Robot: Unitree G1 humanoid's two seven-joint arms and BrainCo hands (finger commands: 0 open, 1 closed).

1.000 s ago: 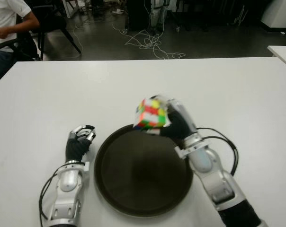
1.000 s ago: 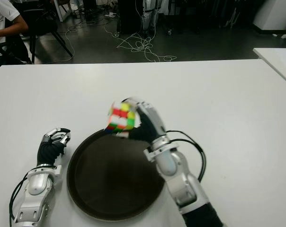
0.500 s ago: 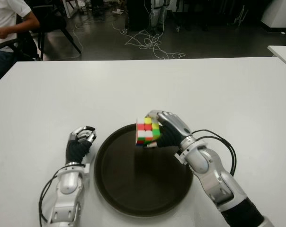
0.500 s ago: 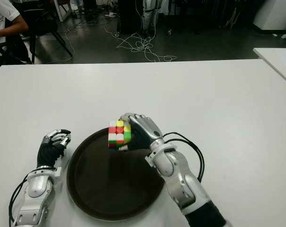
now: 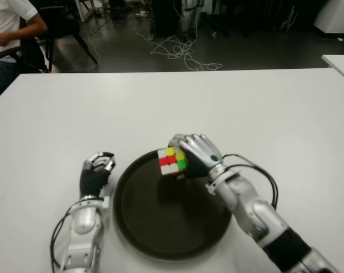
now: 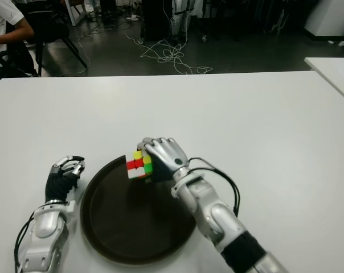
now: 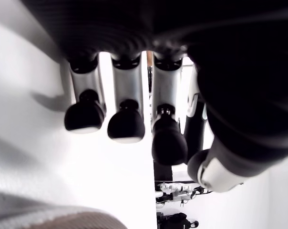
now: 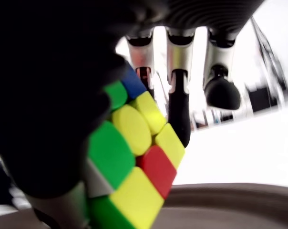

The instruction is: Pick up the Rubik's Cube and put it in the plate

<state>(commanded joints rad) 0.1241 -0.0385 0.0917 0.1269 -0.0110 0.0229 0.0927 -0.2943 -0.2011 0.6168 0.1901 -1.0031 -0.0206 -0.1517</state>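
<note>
Since the earlier frames the right hand (image 5: 190, 153) has carried the Rubik's Cube (image 5: 171, 161) down and leftward, from above the far rim of the plate (image 5: 132, 227) to a lower position just inside that rim.

All places are given relative to the plate. To its left, just beside the rim, the left hand (image 5: 95, 170) shows with fingers (image 7: 126, 125) curled and holding nothing; it appears idle. Over the plate's far portion, the Rubik's Cube is held by the right hand, whose fingers (image 8: 178, 107) wrap over the cube's top and back while the thumb presses the opposite side. The cube projects from the hand's left side, toward the plate's centre, and sits slightly tilted; whether it touches the plate's floor cannot be told, though the right wrist view shows the dark rim close beneath it. The right forearm crosses the plate's right rim.

Judged step: lowering for release. The governing relation is vertical, the cube above the plate's floor, so a short descent and opening of the fingers should suffice. The dark floor lies open toward the near side and left, whereas the far rim is close, so a release slightly nearer the centre would be safer. The table (image 5: 286, 108) extends well beyond the plate on all sides.
</note>
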